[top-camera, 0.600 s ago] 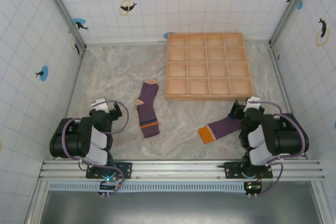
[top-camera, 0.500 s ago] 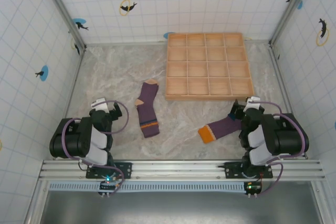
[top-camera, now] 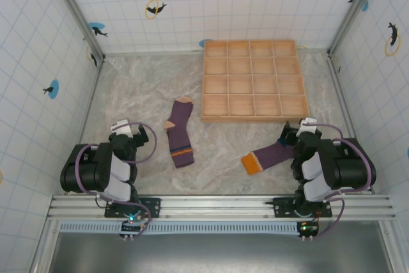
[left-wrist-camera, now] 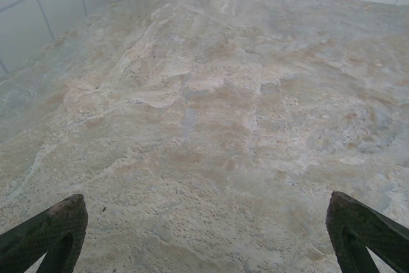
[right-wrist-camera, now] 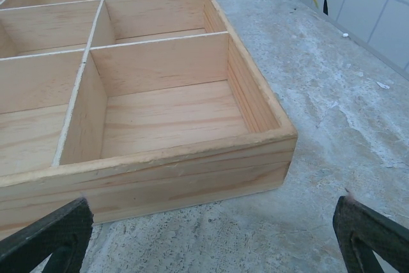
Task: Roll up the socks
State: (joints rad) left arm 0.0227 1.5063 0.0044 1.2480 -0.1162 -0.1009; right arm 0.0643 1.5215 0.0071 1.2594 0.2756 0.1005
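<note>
Tabletop [top-camera: 140, 87] with two socks [top-camera: 179, 133] lying unrolled, nothing grasped.

At lower left of the top view the left arm is folded over its base; the left gripper [top-camera: 130, 130] is spread wide, its fingers [left-wrist-camera: 64, 218] empty above bare marble. At centre one sock lies flat, tan toe up, near the wooden tray [top-camera: 254, 117]. Right of it the second sock [top-camera: 265, 156] slants, its purple end seemingly reaching under the right gripper [top-camera: 299, 130]; contact is unclear. That gripper is also spread wide and empty, facing the tray's corner, its arm folded at lower right.
</note>
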